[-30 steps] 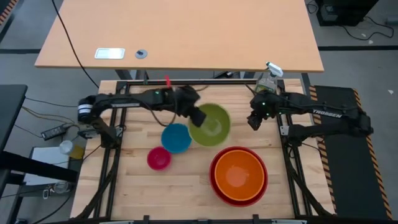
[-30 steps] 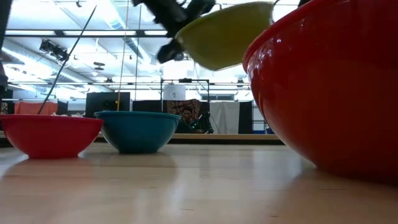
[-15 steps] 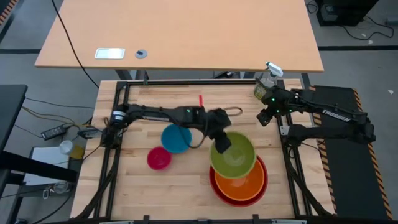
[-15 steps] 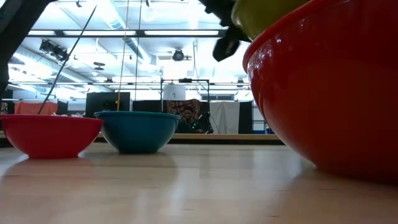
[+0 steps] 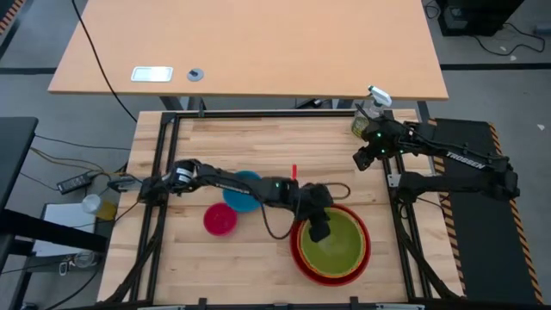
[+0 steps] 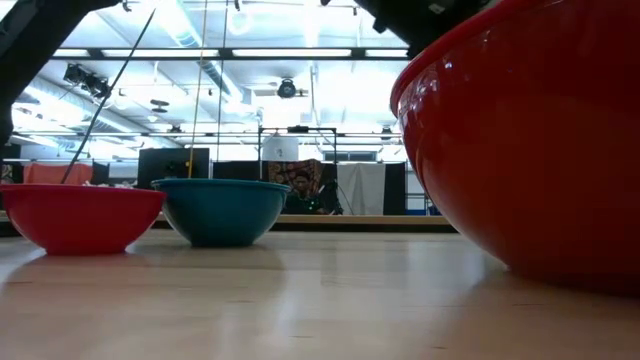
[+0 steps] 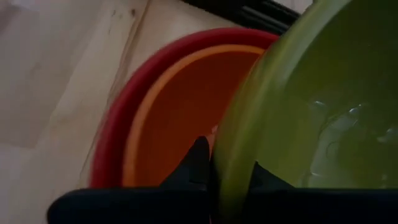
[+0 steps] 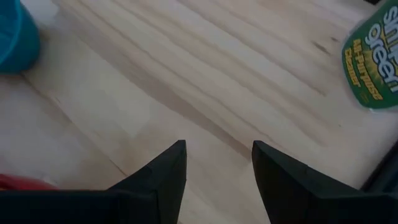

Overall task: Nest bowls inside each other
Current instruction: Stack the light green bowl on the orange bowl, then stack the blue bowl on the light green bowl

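Bowls first: your lime green bowl [image 5: 337,244] is sitting in the orange bowl [image 7: 180,118], which sits in the red bowl [image 5: 297,251], stack at the front right of the surface [image 5: 215,267]. Left gripper [image 5: 319,229] is pinched on the green bowl's rim, at the stack's left edge; the left wrist view shows one finger outside the wall, one inside, with orange and red rims just beyond. So you're at the tail of the green placement, release not yet done. From above the bowl looks roughly centred, but I can't tell if it's fully seated or hanging slightly off the orange one. Next move, as I read it: spread the fingers, lift straight up clear of the rim so you don't drag the bowl or tip the stack, then go for the blue bowl [image 5: 242,191], which stands on the surface left of the stack, partly under the left arm. Pink bowl [image 5: 219,220] is just front-left of the blue, near it but apart; it goes last. Right gripper [image 5: 363,158] waits at the back right, fingers spread and holding nothing, close to the spray bottle [image 5: 369,112]. Watch the left arm's reach over the blue bowl when you pull back.
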Robot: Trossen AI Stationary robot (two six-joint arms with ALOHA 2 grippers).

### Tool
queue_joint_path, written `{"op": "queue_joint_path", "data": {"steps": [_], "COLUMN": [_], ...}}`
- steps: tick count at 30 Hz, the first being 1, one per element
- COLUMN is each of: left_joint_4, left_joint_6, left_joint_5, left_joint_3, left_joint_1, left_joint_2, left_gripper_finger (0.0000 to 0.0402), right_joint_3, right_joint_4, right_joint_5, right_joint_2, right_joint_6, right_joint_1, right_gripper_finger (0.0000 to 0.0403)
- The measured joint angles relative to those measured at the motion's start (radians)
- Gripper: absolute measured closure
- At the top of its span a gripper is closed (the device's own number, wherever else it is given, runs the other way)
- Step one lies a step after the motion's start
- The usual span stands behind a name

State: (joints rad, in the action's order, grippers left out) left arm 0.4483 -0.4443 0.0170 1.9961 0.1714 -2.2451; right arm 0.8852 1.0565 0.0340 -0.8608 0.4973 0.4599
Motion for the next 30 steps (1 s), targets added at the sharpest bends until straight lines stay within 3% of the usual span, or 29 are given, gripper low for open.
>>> {"op": "queue_joint_path", "data": {"steps": [7,14,30], "left_joint_4": [-0.044,-0.046,0.031], "left_joint_6": [0.13,0.192,0.189], "left_joint_5": [0.078,0.145,0.014], "left_joint_3": [0.0,0.0,0.0], "left_joint_1": [0.025,0.021,-0.003], "left_joint_2": [-0.047,-0.049,0.003], "left_gripper_finger": [0.0384,0.0338,0.0148], "right_joint_3": [0.0,0.0,0.0], "right_joint_4": [-0.009,-0.011,-0.014], "right_joint_5": [-0.009,-0.01,-0.036], "right_joint_2": [0.0,0.0,0.0], "right_joint_6": [0.001,0.0,0.0], "right_joint_1": [0.0,0.0,0.0], "right_gripper_finger": [0.0213,0.0213,0.0213]}}
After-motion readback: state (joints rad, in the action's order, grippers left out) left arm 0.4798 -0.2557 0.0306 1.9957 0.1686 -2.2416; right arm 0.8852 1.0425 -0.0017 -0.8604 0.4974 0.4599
